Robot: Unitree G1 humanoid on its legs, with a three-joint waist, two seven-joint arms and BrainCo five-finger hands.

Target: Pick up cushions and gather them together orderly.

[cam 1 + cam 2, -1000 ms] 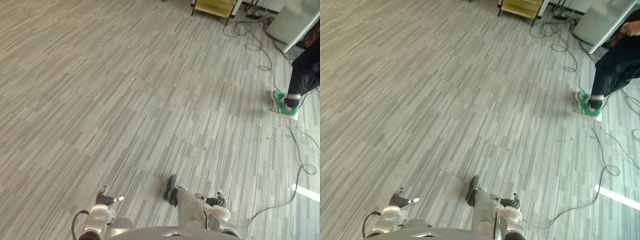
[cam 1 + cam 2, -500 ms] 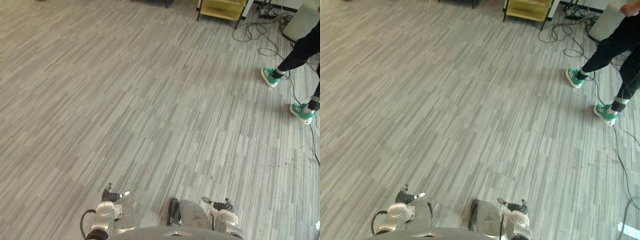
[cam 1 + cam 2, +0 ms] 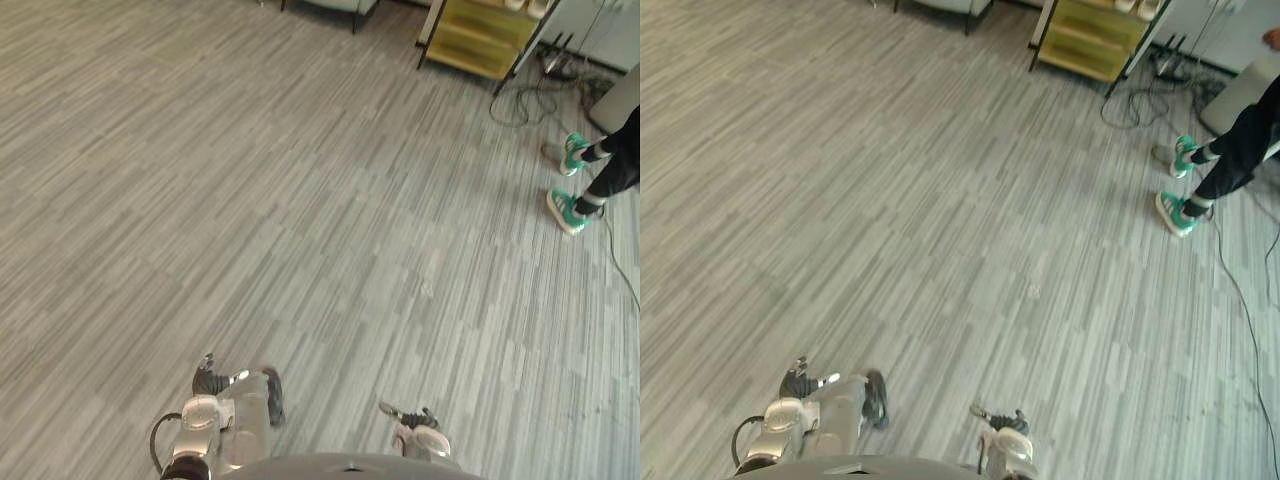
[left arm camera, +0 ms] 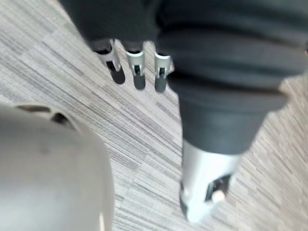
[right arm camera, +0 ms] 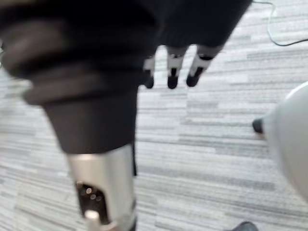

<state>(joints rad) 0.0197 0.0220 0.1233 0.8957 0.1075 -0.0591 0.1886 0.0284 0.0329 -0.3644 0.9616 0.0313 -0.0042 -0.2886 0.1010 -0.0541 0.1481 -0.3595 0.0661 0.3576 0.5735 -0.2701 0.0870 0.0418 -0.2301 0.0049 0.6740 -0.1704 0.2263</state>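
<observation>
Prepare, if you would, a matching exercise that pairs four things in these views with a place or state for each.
Things:
1. yellow shelf unit
2. green shoes
3. left hand
4. loose cable

Places or states:
A. open, holding nothing, above bare floor
B. lying on the floor between the shelf unit and the person
C. at the far end of the room, upper right
D. on the person's feet, near the right edge

Pairs: 1-C, 2-D, 3-A, 4-B.

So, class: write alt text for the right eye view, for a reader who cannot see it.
A wide grey striped floor lies ahead. At its far right stands a person in dark trousers and teal shoes, near a yellow shelf unit at the far edge.
</observation>
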